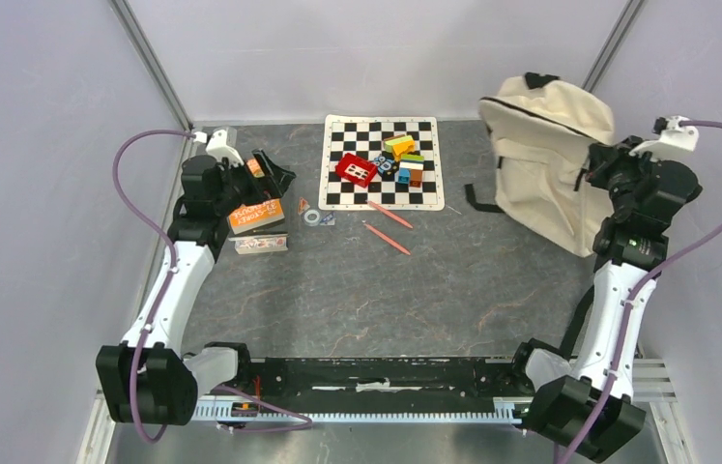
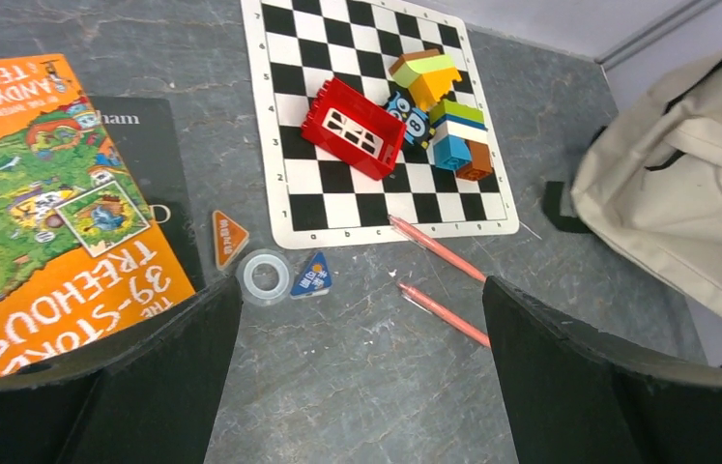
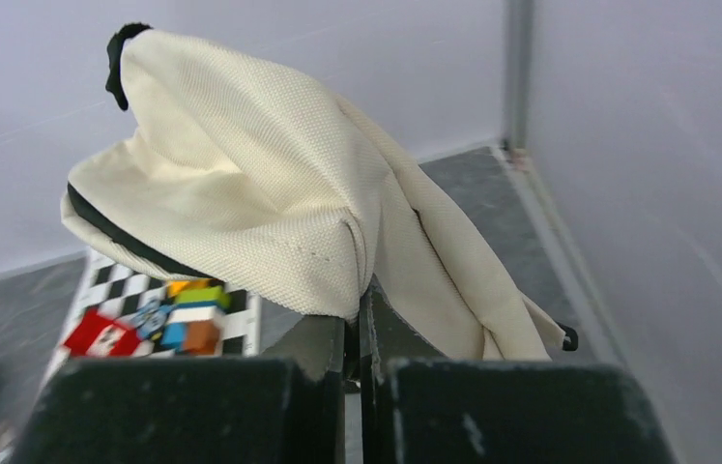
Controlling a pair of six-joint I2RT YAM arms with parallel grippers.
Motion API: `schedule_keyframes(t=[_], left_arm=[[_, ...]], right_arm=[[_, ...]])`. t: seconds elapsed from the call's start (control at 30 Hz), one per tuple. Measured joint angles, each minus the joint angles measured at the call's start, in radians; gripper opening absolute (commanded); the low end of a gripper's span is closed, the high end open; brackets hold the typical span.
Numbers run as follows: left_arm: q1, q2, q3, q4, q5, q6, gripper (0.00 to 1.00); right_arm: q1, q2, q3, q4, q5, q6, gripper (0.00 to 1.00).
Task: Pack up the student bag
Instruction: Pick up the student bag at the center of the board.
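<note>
The right tool (image 3: 358, 324) is closed, its two dark jaws pressed together on a fold of cream fabric from the student bag (image 3: 270, 213). The bag rises from that pinch in a slumped peak with a black loop at its top and a black trim line along its left edge. From above, the bag sits at the far right of the grey tabletop (image 1: 357, 300), close to the right wall, with a black strap trailing out to its left. The left tool (image 2: 359, 290) is wide open and holds nothing. It hangs over the left side of the tabletop, one dark finger to each side of its wrist view. Just beside its left finger lies an orange picture book (image 2: 38, 213), resting on a dark book (image 2: 149, 145). Between the fingers, farther out, lie a small roll of clear tape (image 2: 265, 276), an orange triangular piece (image 2: 228, 236) and a blue triangular piece (image 2: 311, 277), the blue one touching the tape. To their right lie two pink pencils (image 2: 437, 249), one with its tip on the near edge of a black and white chessboard mat (image 2: 284, 58). On the mat are a red toy block (image 2: 355, 128) and a cluster of coloured blocks (image 2: 444, 116), just beside each other. The mat lies between the books and the bag.
</note>
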Motion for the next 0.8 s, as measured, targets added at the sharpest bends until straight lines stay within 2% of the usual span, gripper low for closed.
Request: schedule_keyframes(t=[0.27, 0.53, 0.8], left_arm=[[-0.036, 0.040, 0.002, 0.075, 0.166, -0.005, 1.00], [-0.254, 0.024, 0.000, 0.127, 0.266, 0.008, 1.00], [-0.462, -0.135, -0.049, 0.157, 0.246, 0.101, 1.00]], right_arm=[[0.191, 0.001, 0.084, -0.027, -0.106, 0.048, 0.00], [0.278, 0.001, 0.177, -0.016, -0.184, 0.093, 0.00], [0.291, -0.016, 0.195, -0.030, -0.233, 0.100, 0.00]])
